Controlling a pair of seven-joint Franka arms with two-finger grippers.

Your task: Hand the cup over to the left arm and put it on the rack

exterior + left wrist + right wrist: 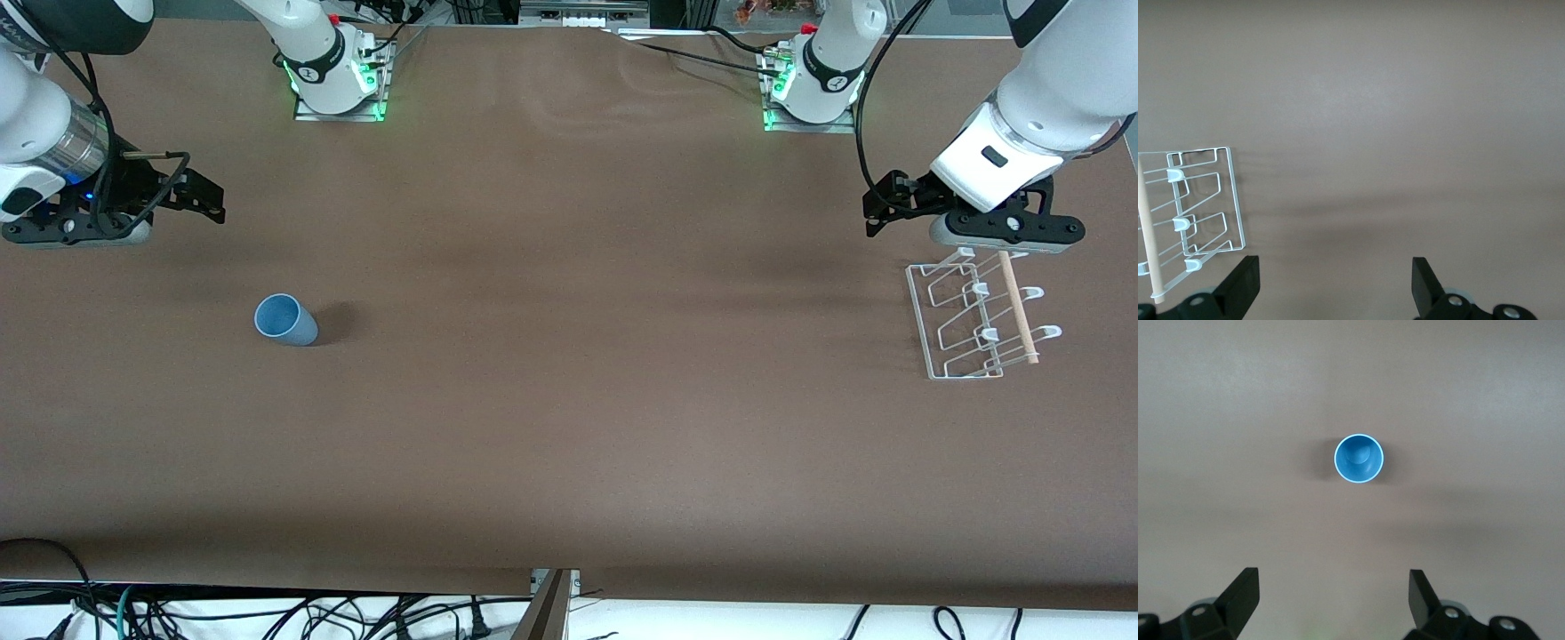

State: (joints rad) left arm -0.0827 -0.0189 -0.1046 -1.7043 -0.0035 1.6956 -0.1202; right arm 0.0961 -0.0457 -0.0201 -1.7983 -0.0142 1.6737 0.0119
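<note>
Cup (286, 320) upright on table, left of frame, mouth up, axis vertical. Right gripper (206, 197) hovers upper left, fingers wide, empty, clearly nearer arm. Left gripper (876, 213) waits wide open above rack (978, 316), far right.

Brown table (569, 427): cup (286, 320) upright; rack (978, 316) at left arm's end.

One cup (286, 320), one rack (978, 320), two arms, one table (569, 444).

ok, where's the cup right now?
The cup stands upright on the table toward the right arm's end, nearer the front camera than the right end effector, untouched.
</note>
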